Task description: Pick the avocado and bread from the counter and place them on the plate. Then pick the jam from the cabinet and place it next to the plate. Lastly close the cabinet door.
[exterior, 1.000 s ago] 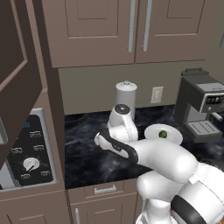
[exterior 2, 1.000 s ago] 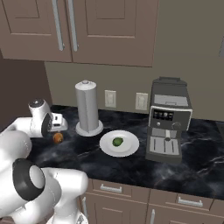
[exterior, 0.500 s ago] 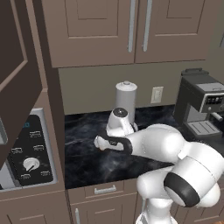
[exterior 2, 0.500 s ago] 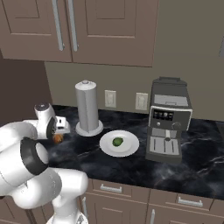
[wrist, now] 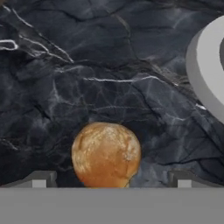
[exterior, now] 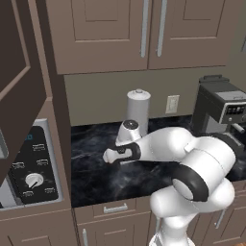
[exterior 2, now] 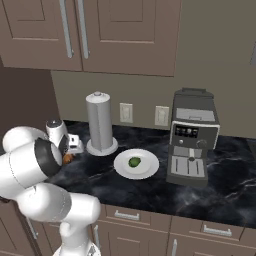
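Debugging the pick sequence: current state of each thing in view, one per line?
avocado: on the plate
bread: on the counter, between the open fingertips, ungrasped
gripper: open, empty
cabinet door: open
coffee machine: upright on counter

Between the pincer's matt light grey finger tips the bread looks rough and crusty on the counter of glossy veined black stone, with the paper-towel holder's smooth grey base off beside it.
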You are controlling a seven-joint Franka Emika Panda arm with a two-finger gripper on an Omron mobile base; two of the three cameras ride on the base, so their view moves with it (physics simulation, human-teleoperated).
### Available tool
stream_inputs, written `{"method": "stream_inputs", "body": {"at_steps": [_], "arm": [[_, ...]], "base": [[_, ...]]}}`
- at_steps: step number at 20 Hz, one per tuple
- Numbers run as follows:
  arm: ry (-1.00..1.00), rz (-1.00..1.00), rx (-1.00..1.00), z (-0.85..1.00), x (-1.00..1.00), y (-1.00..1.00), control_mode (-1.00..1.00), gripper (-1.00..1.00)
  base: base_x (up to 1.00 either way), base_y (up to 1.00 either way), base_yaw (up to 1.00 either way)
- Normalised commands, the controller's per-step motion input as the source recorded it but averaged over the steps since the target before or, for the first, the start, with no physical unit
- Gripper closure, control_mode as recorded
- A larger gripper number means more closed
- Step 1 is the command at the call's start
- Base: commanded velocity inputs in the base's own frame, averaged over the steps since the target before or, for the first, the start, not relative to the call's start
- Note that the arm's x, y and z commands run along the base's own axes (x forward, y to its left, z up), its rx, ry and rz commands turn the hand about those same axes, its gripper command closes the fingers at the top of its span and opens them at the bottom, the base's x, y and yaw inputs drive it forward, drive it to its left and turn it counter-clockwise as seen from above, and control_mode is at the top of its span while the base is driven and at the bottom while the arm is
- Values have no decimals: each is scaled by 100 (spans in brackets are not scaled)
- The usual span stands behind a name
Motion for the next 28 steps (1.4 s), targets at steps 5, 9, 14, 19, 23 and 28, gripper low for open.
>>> {"method": "stream_inputs", "body": {"at_steps": [5,9,14,19,23,28], "arm": [[4,1,0,-27,11,2,-100,-100],[7,1,0,-32,0,5,-100,-100],[5,0,0,-25,2,7,-100,-100],[5,0,-1,0,7,4,-100,100],[-1,0,0,6,-11,-6,-100,100],[-14,-1,-2,29,-37,-51,-100,100]], "base": [[0,0,0],[0,0,0],[0,0,0],[0,0,0],[0,0,0],[0,0,0]]}}
